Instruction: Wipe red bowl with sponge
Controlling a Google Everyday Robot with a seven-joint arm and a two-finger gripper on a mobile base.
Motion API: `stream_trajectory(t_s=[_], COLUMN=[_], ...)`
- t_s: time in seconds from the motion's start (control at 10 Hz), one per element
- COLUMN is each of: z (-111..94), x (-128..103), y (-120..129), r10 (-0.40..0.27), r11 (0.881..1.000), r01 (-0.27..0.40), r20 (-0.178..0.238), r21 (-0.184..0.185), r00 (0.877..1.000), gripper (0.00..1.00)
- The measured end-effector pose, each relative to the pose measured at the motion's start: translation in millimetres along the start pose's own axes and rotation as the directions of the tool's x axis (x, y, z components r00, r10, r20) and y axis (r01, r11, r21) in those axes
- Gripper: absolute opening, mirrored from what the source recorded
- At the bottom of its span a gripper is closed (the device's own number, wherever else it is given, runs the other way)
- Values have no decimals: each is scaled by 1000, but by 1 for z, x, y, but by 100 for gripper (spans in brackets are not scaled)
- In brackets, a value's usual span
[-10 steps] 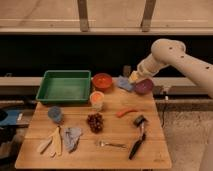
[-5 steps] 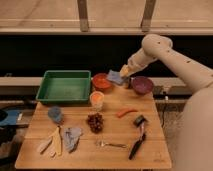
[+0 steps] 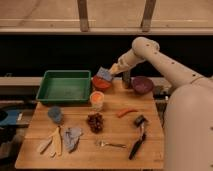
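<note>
Red bowl (image 3: 100,84), small, round and orange-red, sits at the far edge of the bench, just right of the tray, and the action has come over to it.

Biggest thing in shot: the white robot arm (image 3: 165,65), reaching in from the right and bending down toward the far edge. Under it is the pale wooden bench (image 3: 120,127). The green rectangular plastic tray (image 3: 65,86) fills the far left corner. The dark purple bowl (image 3: 142,85) sits near the far right corner, and it is out in the open now. A second ago the arm was hanging over its left side.

Now the gripper (image 3: 112,71) has swung left, clear of the purple bowl, and it is clamped on the soft rectangular blue-grey sponge (image 3: 104,74). The sponge is tilted and sits over the red bowl's right rim. I cannot tell whether it is touching.

Nothing else has moved. A long black-handled brush (image 3: 137,136) lies near the right edge. A crumpled grey-blue cloth (image 3: 71,137) lies near the front left corner. A dark cluster of grapes (image 3: 95,122) rests mid-bench. The small orange-topped cup (image 3: 97,100) stands in front of the red bowl. The round blue cup (image 3: 55,114) stands in front of the tray.
</note>
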Motion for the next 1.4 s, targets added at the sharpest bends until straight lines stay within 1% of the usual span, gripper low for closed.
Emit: stream_trajectory(t_s=[0.3,0.4,0.5,0.7,0.8,0.9,1.1,1.4], z=[0,1,6,15,20,28,37,64], x=[1,3,6,2,1,-3,-6,-4], y=[0,-5,-11,-19,-19,-21,-24,-28], r10=[1,9,15,15,12,4,-4,2], r11=[1000,1000,1000,999,999,999,998,998], r01=[-1,-9,-15,-14,-10,0,10,6], r20=[-3,-7,-15,-30,-43,-65,-90,-128], r21=[3,9,23,42,46,54,60,56], r00=[1000,1000,1000,999,999,998,996,992], gripper=[0,0,0,0,0,0,0,0])
